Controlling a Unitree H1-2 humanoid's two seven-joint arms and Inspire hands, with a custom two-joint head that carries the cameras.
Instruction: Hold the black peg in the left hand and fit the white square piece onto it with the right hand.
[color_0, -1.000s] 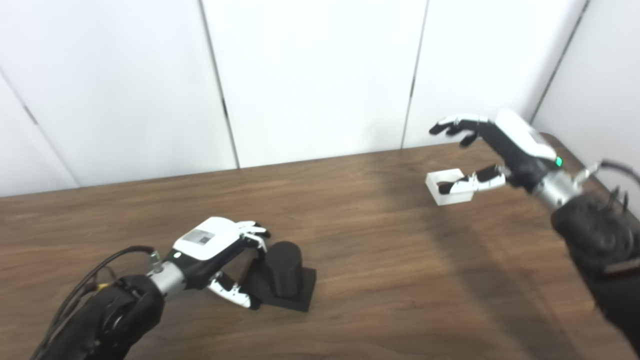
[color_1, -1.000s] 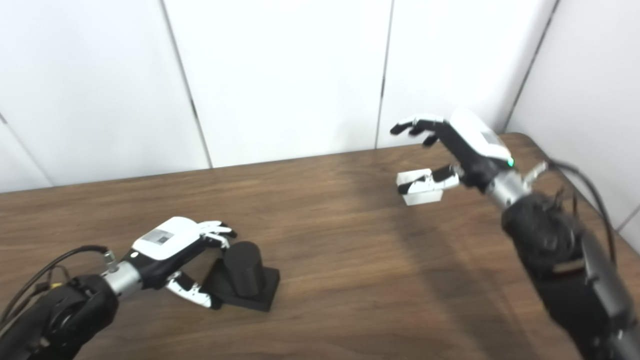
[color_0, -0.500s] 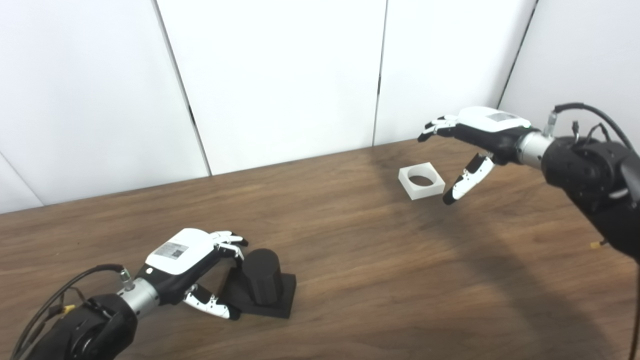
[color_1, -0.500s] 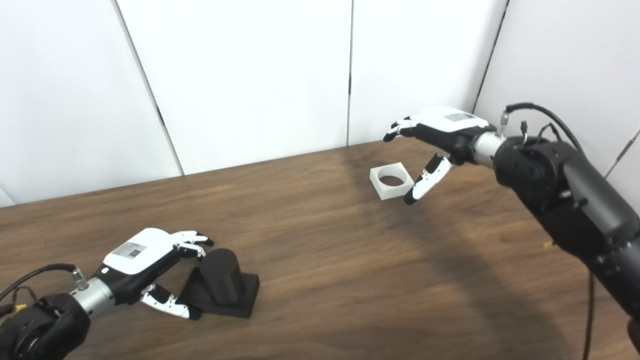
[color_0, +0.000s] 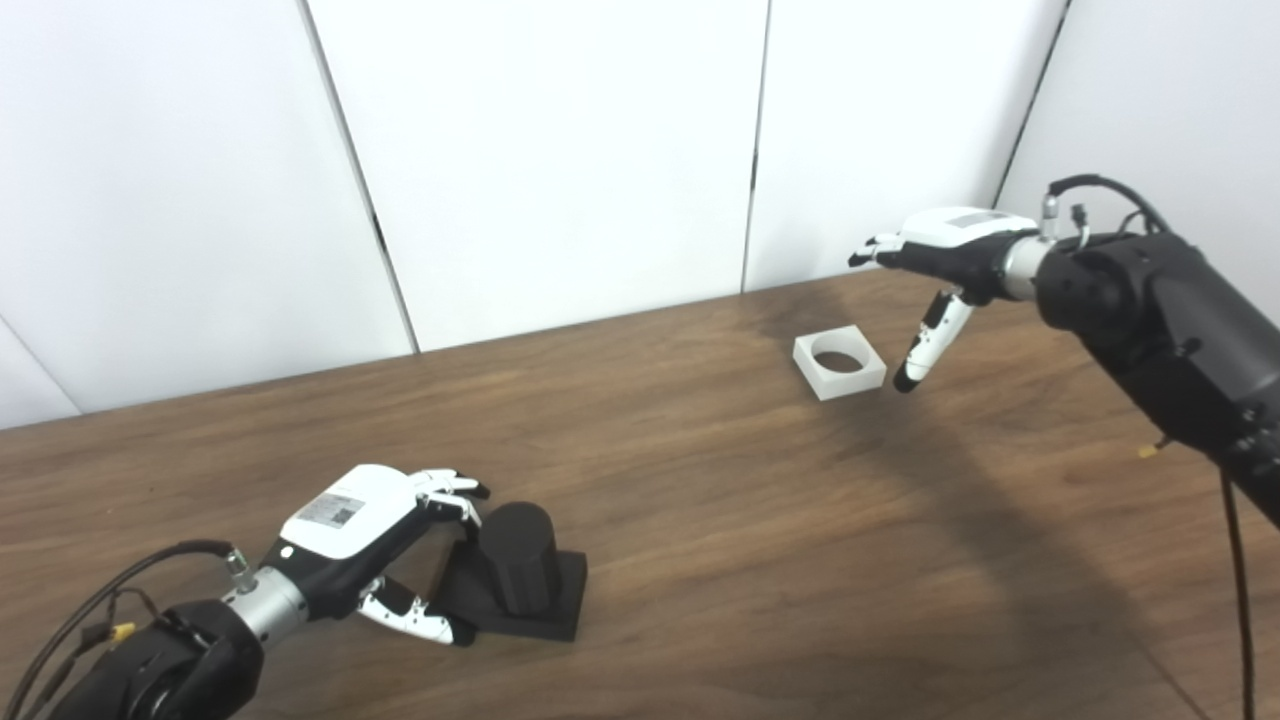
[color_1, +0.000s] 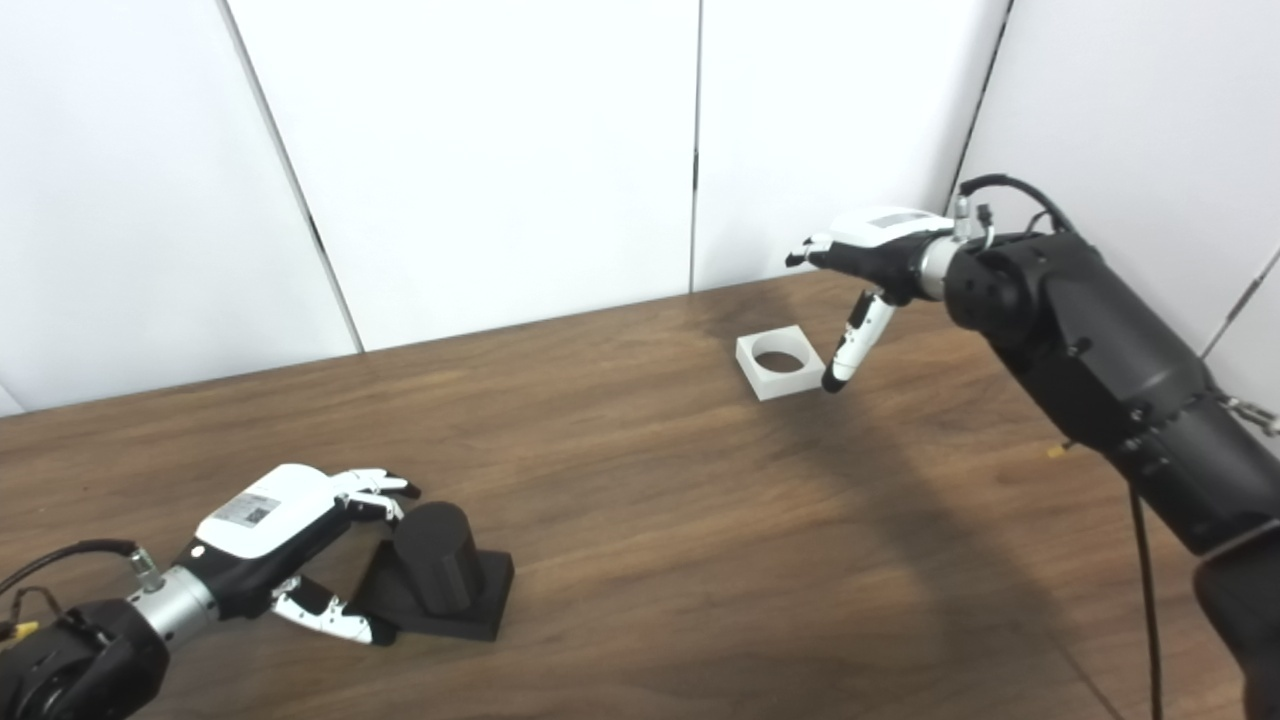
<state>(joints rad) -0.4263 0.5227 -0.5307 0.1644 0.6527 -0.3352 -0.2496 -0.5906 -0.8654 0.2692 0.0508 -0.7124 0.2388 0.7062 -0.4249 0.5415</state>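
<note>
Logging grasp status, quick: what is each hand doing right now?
Left hand: partly closed at the base of the black peg.
Right hand: open, above the white square piece.

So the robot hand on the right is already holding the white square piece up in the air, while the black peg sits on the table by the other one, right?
Not quite. The white square piece lies flat on the table; the right robot hand hovers open beside it, holding nothing, as the left eye view shows. The rest is right: the black peg sits on the table by the left robot hand.
</note>
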